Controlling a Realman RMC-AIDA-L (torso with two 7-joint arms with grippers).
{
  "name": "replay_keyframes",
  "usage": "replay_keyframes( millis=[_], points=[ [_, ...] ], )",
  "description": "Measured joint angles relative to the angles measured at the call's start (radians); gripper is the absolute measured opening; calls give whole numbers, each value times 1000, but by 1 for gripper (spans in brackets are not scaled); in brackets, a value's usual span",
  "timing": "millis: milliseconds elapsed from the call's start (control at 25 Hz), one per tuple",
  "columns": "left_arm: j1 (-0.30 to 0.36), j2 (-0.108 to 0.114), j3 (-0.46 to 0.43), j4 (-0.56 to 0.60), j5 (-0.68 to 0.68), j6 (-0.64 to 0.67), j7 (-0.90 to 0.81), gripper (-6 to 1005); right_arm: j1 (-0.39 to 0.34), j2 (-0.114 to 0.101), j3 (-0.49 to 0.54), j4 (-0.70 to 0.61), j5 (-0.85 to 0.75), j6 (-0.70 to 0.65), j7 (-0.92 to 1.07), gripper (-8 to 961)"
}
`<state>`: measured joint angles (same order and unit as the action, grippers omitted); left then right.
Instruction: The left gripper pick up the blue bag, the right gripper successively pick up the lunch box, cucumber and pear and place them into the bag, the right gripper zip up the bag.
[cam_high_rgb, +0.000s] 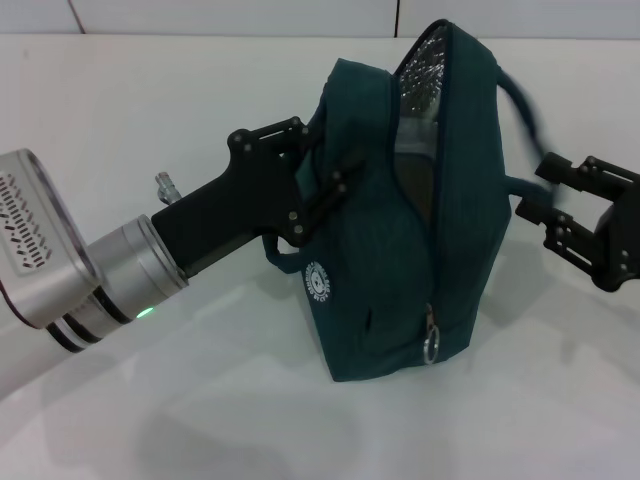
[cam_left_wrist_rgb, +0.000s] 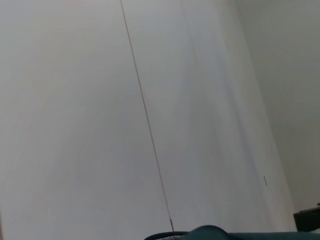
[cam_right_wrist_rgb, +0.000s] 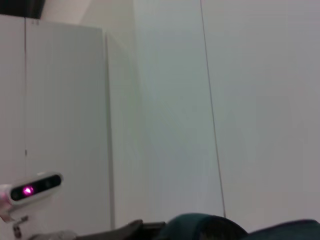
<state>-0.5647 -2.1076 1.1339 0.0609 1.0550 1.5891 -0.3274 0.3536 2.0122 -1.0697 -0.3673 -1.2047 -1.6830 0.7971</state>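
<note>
1. The left gripper (cam_high_rgb: 318, 165) reaches in from the robot's left and its black fingers are closed on the near handle and the upper edge of the blue bag (cam_high_rgb: 400, 290). It holds the bag upright on the white table (cam_high_rgb: 200, 420).

2. The right gripper (cam_high_rgb: 560, 205) is on the robot's right, at the far handle (cam_high_rgb: 520, 110) of the bag. Its fingers stand apart with a piece of the handle strap between them. I cannot tell whether a fingertip touches the handle strap.

3. The bag stands between the two grippers, and its bottom rests on the table. The opening runs along the top ridge and down the front edge, so its long line goes from the far top towards the camera.

4. The upper part of the opening is spread, and the silver lining (cam_high_rgb: 425, 70) shows there. The lower front part seems closed, and the metal ring pull (cam_high_rgb: 431, 345) hangs low near the bottom front corner.

5. The lunch box, the cucumber and the pear are not visible outside the bag; the inside is too dark to check.

6. My judgement: the zipping is the step in hand. The pull lies lower than the right gripper and towards the robot's left, so this gripper must come down and in to reach it.

7. The wrist views show wall (cam_left_wrist_rgb: 150, 100), an edge of teal fabric and parts of the other arm.
</note>
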Motion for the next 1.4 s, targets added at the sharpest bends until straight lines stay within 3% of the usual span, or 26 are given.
replay_keyframes(
  millis=[200,320,560,720,920,1240,1400],
  points=[
    [0,0,1,-1,0,0,0,439,-28,-5,31,4,3,-67,0,384],
    [-5,0,1,-2,0,-3,1,473,-51,-11,41,4,-9,-127,-1,468],
    [-14,0,1,-3,0,-17,1,495,-31,-24,30,-4,-240,-139,60,461],
    [-28,0,1,-3,6,-17,1,496,13,-8,25,-2,-366,-57,143,461],
    [-34,0,1,-3,10,-17,1,496,42,11,-40,8,-369,42,158,460],
    [-30,0,3,-3,14,-17,1,496,66,16,-53,23,-362,99,187,456],
    [-32,0,3,-3,14,-17,1,497,111,16,-57,69,-361,103,190,454]
  ],
)
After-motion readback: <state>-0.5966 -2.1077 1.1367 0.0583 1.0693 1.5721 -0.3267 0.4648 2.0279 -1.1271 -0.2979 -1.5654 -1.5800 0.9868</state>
